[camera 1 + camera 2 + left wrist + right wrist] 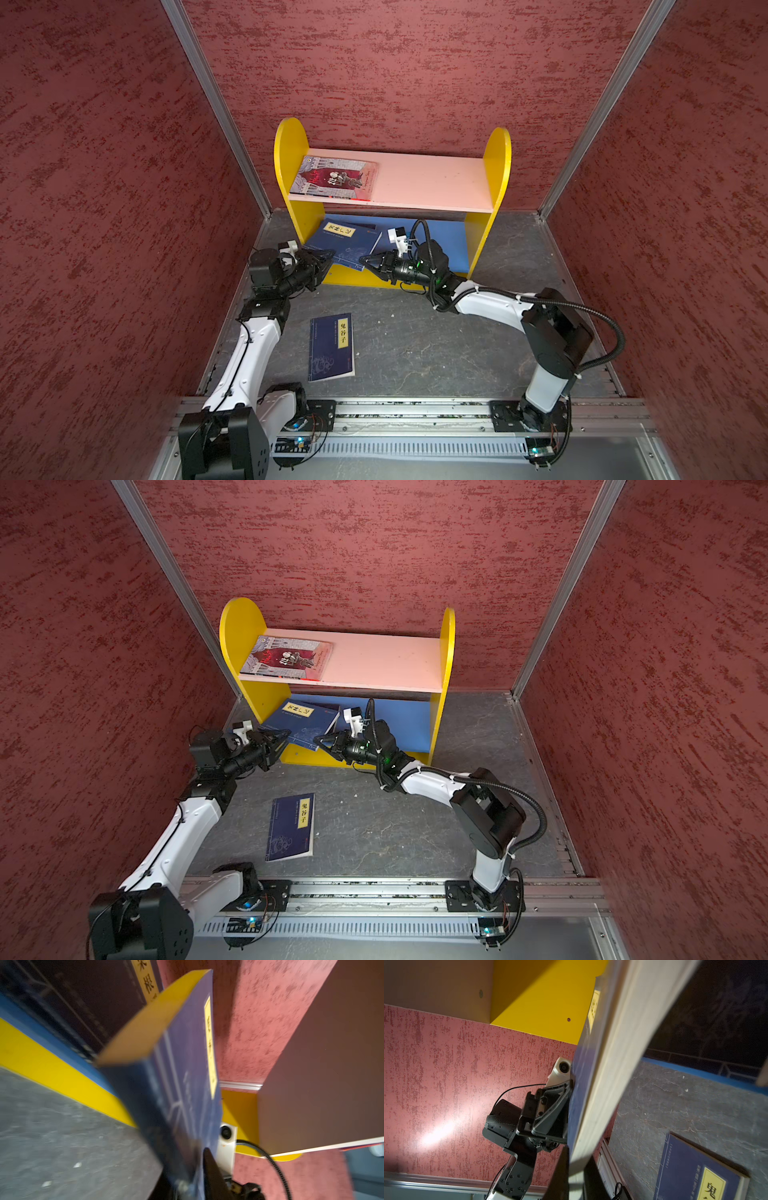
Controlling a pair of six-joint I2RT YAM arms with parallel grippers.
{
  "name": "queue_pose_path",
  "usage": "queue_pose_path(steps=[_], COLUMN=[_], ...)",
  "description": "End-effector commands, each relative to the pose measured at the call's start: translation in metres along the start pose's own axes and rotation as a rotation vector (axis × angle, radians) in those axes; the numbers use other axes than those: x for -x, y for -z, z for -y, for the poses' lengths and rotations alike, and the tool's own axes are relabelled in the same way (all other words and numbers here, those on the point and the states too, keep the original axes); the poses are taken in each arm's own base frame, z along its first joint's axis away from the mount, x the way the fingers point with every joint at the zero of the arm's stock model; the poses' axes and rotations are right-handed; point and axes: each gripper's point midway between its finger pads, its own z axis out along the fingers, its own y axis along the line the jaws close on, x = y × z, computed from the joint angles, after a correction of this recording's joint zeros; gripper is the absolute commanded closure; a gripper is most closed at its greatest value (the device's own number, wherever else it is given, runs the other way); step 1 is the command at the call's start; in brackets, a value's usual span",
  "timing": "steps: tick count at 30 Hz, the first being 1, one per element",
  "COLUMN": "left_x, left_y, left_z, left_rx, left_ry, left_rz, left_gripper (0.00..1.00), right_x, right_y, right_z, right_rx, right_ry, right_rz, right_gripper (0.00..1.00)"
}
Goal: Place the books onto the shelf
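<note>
Four books counted, two grippers. One red-and-grey illustrated paperback (334, 178) lies flat on the pink upper board of the yellow-sided two-tier wooden shelf (496, 166). One navy paperback with yellow label (331, 347) lies flat on the grey floor (415, 340). At the blue lower board, a tilted navy paperback (349, 247) rests over a second navy paperback (368, 227). The right gripper (363, 259) clamps the tilted one; the left gripper (328, 257) touches it, grip unclear.

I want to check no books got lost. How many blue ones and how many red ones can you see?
Navy blue books: 3
Red-and-grey book: 1
Total: 4
</note>
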Motion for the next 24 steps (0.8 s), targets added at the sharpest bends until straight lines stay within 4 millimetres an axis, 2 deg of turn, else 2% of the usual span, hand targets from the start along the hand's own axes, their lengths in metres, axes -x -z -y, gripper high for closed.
queue_pose_path(steps=[1, 4, 9, 19, 24], left_x=[0.000, -0.004, -0.002, 0.016, 0.031], left_y=[0.012, 0.018, 0.026, 0.030, 0.042], left_z=[-0.005, -0.010, -0.012, -0.004, 0.007], left_rx=[0.057, 0.111, 0.155, 0.097, 0.050], left_ry=[-0.024, -0.011, -0.052, -0.035, -0.039], left_rz=[0.018, -0.002, 0.001, -0.003, 0.015], left_gripper=[0.55, 0.50, 0.48, 0.47, 0.46], right_x=[0.016, 0.016, 0.013, 0.034, 0.041], right_y=[0.003, 0.006, 0.001, 0.001, 0.000], right_z=[-0.012, -0.011, 0.004, 0.028, 0.025], right_rx=[0.046, 0.028, -0.023, -0.063, -0.022], right_ry=[0.055, 0.079, 0.084, 0.067, 0.067], right_rz=[0.001, -0.039, -0.149, -0.156, -0.120], right_gripper=[1.00, 1.00, 1.00, 1.00, 1.00])
